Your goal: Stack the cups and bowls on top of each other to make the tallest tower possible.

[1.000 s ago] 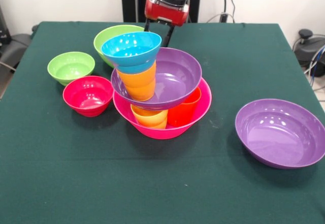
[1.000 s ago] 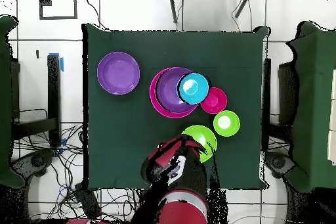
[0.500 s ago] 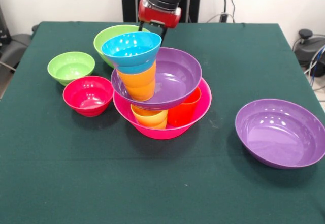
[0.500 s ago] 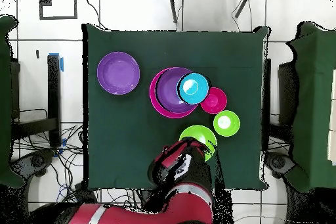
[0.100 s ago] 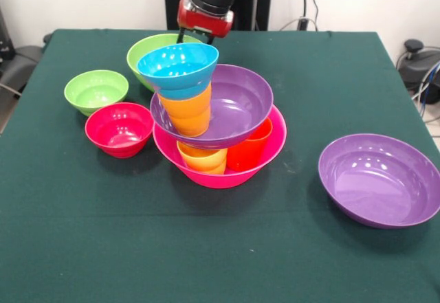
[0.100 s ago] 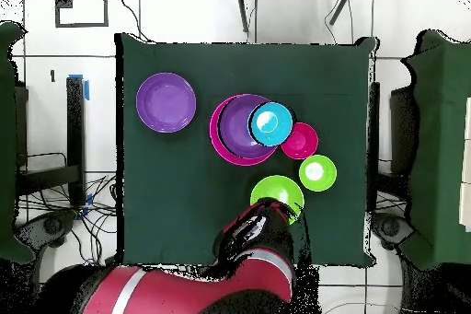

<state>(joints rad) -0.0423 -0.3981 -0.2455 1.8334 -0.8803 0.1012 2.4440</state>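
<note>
1. The tower point(image 5: 213, 121) stands mid-table: large hot-pink plastic bowl point(image 5: 265, 159), yellow-orange cup point(image 5: 203, 160) and red-orange cup point(image 5: 249, 148) inside, tilted wide purple bowl point(image 5: 237, 104) above, orange cup point(image 5: 187, 110), glossy blue bowl point(image 5: 177, 66) on top.
2. Beside it: red bowl point(image 5: 119, 129), small light-green bowl point(image 5: 96, 90), medium light-green bowl point(image 5: 148, 47), second purple bowl point(image 5: 379, 178).
3. The red-and-black gripper point(image 5: 194, 38) hangs behind the tower; its finger spacing cannot be told.

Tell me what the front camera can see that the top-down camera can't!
Only the front view shows the tower's insides: a yellow-orange cup and a red-orange cup sit in the hot-pink bowl, holding up a tilted purple bowl, with an orange cup under the blue bowl.

Only the overhead view shows the whole table, the floor cables, and the long red arm.

Both show the blue bowl on top, the spare purple bowl, the red bowl and two green bowls.
</note>
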